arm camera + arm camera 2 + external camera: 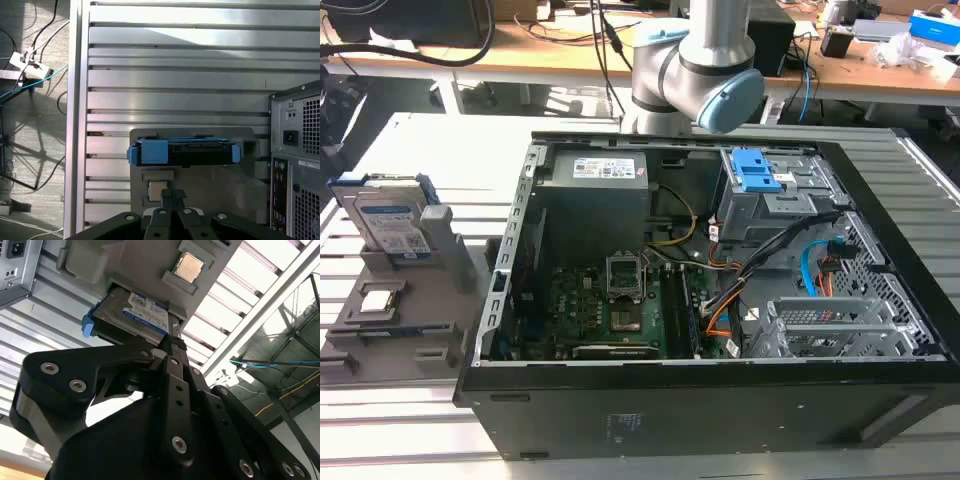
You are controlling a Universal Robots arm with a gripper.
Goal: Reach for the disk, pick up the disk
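The disk (388, 215) is a silver hard drive with a white and blue label and a blue side bracket. It stands on edge in a slot of a grey holder (445, 285) at the exterior view's left. Both wrist views look at it from a distance: the disk (135, 317) shows its labelled face in one, and the disk (185, 151) shows its blue-edged rim in the other. My gripper (172, 196) hangs well short of it with its black fingers (170, 347) pressed together and nothing between them.
A small square processor chip (157, 189) lies in the holder close to the disk. The open computer case (720, 300) stands beside the holder, and its rear panel (300, 150) is near. The slatted metal table (175, 65) ends at a rail, with cables on the floor beyond.
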